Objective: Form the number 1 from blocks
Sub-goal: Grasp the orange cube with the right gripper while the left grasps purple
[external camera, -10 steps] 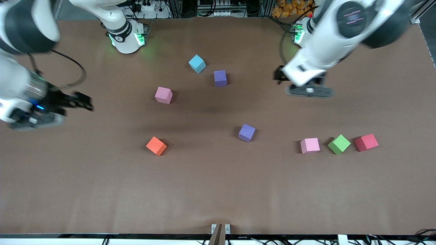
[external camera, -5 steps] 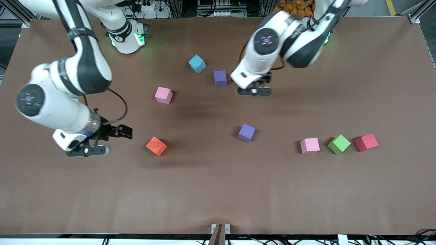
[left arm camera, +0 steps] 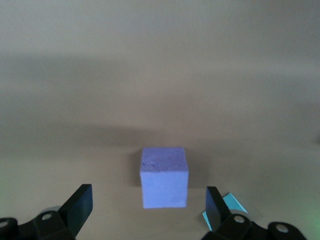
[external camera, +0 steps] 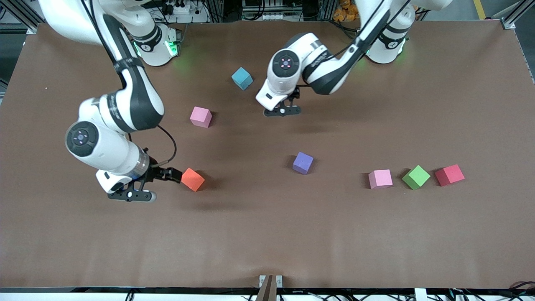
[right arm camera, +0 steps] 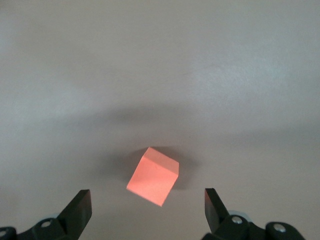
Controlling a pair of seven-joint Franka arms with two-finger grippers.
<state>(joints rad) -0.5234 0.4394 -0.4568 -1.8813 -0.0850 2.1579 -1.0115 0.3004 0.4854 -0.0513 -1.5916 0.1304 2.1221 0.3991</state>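
- Here we see the left gripper point(left arm camera: 147, 212) hanging low over one purple block point(left arm camera: 164, 176), jaws spread wide and touching nothing; in the front view the arm hides this block.
- Just beside that block, toward the robots' bases, sits the light blue block point(external camera: 242, 78), whose corner peeks past a finger in the left wrist view.
- We find the right gripper point(right arm camera: 147, 212) high near the orange block point(external camera: 192, 179), toward the right arm's end of the table, its jaws also spread apart and empty.
- The orange block lies turned at an angle to those fingers.
- One pink block point(external camera: 200, 116) sits between the light blue and orange ones.
- The second purple block point(external camera: 302, 162) rests near the table's middle.
- Toward the left arm's end we see a row: another pink block point(external camera: 380, 179), a green cube point(external camera: 416, 177), a red cube point(external camera: 449, 174).
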